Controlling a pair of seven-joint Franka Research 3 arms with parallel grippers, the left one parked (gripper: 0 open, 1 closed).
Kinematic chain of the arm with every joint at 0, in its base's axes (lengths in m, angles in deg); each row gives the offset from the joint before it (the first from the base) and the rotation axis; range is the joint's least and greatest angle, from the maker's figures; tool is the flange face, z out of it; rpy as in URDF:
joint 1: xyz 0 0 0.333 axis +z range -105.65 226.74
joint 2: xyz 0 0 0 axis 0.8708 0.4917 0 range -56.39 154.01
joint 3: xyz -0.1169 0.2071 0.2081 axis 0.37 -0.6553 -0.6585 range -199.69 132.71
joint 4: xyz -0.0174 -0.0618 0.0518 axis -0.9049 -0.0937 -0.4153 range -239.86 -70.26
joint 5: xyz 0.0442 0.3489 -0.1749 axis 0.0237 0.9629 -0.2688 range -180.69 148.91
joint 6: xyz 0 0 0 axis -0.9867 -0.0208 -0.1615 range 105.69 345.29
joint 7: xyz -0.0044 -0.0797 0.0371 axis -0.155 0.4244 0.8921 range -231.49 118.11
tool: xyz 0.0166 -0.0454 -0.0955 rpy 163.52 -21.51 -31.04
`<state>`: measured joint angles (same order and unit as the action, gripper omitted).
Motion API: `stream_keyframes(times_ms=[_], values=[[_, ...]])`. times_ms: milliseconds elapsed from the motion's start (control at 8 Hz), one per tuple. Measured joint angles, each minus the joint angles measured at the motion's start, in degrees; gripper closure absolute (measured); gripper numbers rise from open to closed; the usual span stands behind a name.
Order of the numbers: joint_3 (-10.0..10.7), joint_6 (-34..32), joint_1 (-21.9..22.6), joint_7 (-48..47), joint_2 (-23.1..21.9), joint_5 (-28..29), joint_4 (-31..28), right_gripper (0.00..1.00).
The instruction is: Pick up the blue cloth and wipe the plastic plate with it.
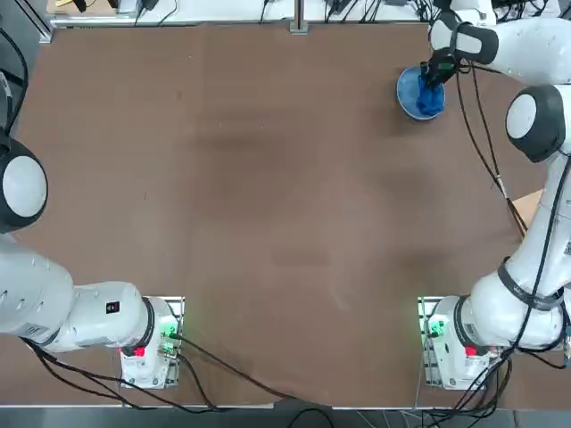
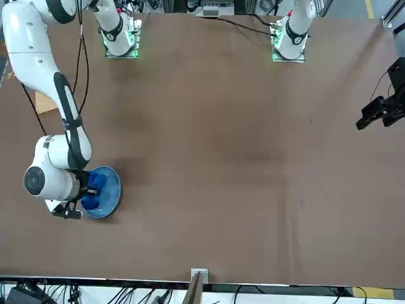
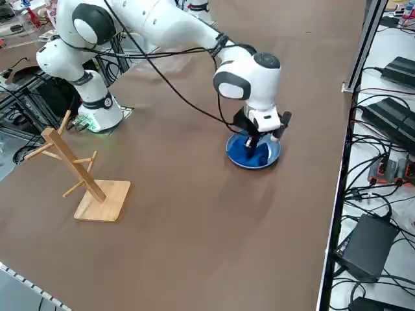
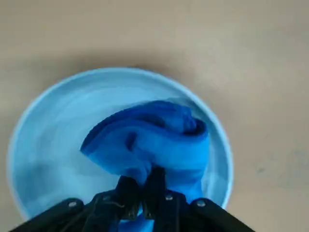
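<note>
The cloth (image 4: 154, 145) lies bunched in the plate (image 4: 43, 145), covering the middle and the side nearer the gripper, with pale rim showing all round it. The right gripper (image 4: 141, 186) is clamped on the cloth: its two dark fingers (image 4: 126, 189) stand close together with a fold of the fabric pinched between them, and the rest of the cloth spreads out onto the plate floor. The gripper points down over the plate.

The plate (image 1: 408, 89) sits at the far right corner of the table (image 1: 268, 223), well away from the arm's base, and the right arm reaches out over the table to it. Seen from the right side, a wooden rack (image 3: 81, 175) with pegs stands on the table near the right arm's base, well apart from the plate (image 3: 235, 154).
</note>
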<state>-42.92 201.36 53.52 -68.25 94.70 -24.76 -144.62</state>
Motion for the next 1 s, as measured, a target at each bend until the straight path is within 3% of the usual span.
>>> stream_keyframes(times_ms=[375,625,1000], values=[[-0.04,-3.93,3.13,-3.05,-2.49,0.61,1.09,0.94],[-0.07,-9.02,3.93,-3.11,-3.88,0.83,4.93,0.94],[-0.29,-16.65,6.77,-3.17,-9.05,2.46,9.0,0.94]])
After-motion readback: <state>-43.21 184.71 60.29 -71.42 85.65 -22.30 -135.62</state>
